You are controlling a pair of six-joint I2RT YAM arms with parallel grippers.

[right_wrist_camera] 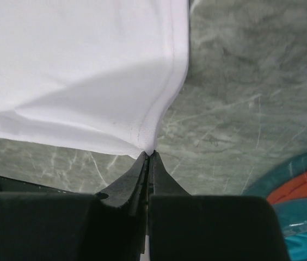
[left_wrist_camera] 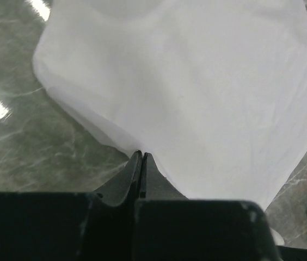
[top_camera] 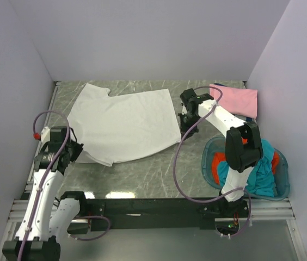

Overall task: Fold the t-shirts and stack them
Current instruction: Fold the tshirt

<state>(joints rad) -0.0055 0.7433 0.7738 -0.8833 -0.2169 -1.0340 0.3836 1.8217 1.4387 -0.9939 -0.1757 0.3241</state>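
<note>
The white t-shirt (top_camera: 123,122) is spread out over the tabletop (top_camera: 142,176) with its near edge lifted. The left end effector (left_wrist_camera: 142,156) is closed on its near-left edge. The right end effector (right_wrist_camera: 151,154) is closed on a hem corner. Risk: both grips hold only a thin margin of cloth, so uneven lifting may pull an edge free or skew the fold.
</note>
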